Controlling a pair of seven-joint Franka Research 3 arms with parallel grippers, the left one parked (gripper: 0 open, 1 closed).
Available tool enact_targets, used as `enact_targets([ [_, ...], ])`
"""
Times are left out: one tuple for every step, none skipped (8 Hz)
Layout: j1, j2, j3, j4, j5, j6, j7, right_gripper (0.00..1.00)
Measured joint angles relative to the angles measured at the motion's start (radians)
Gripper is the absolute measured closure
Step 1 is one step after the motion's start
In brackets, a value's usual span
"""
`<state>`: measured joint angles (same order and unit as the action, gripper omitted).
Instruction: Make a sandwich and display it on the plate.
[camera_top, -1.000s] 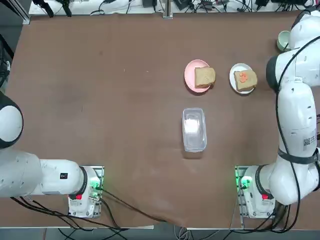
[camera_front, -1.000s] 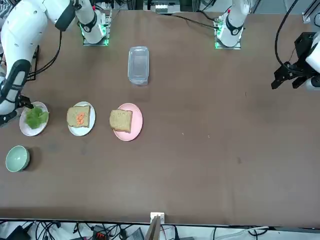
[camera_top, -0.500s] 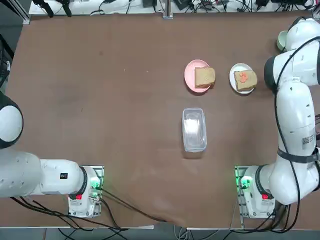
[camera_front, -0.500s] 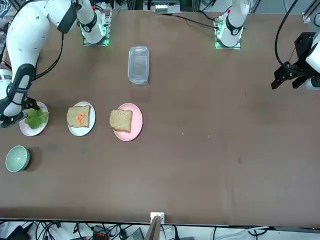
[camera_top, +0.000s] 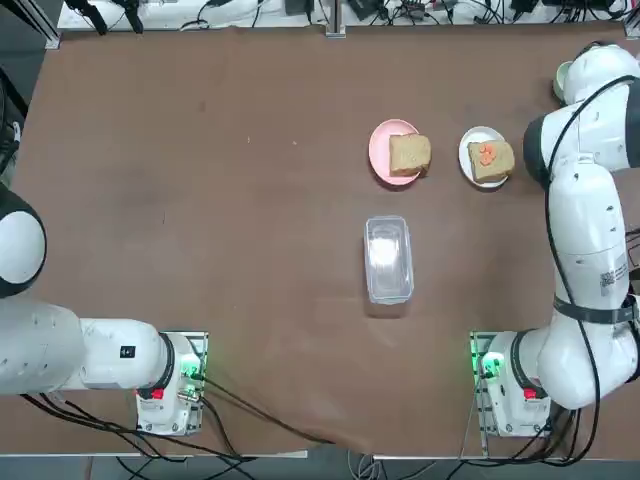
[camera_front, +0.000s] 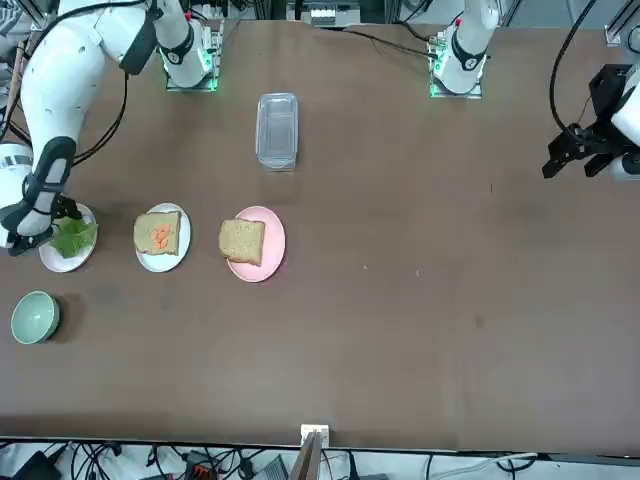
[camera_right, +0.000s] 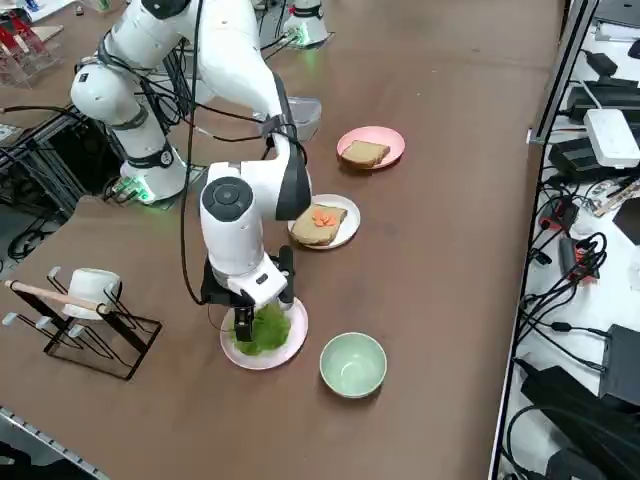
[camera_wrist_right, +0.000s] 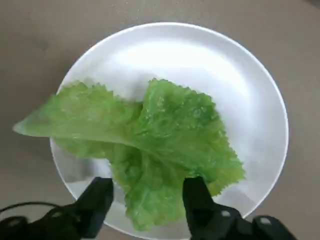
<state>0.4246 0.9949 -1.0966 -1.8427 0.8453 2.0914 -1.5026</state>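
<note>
The right gripper (camera_wrist_right: 147, 202) is down over the lettuce (camera_wrist_right: 145, 155) on its pale plate (camera_wrist_right: 250, 100), fingers apart on either side of the leaf's edge, not yet pinching it. This looks like the lettuce-picking step. Next it should squeeze, lift, and carry the leaf to the orange-topped bread (camera_top: 491, 160) on the white plate (camera_top: 467, 150), at nine o'clock of the arm in the top view.

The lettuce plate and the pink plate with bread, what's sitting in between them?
Between the lettuce plate and the pink plate sits a white plate holding a bread slice with an orange piece on top, seen in the front view.
</note>
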Motion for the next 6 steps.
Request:
enact_targets([
  [-0.003, 0.007, 0.005, 0.000, 0.001, 0.006, 0.005, 0.24],
  [-0.008, 0.008, 0.010, 0.000, 0.001, 0.010, 0.005, 0.34],
  [-0.010, 0.008, 0.010, 0.001, 0.001, 0.016, 0.005, 0.56],
  [-0.011, 0.006, 0.008, 0.004, 0.001, 0.016, 0.005, 0.74],
  [-0.012, 0.006, 0.008, 0.007, 0.001, 0.016, 0.006, 0.88],
  [-0.012, 0.006, 0.008, 0.009, 0.001, 0.016, 0.006, 0.92],
])
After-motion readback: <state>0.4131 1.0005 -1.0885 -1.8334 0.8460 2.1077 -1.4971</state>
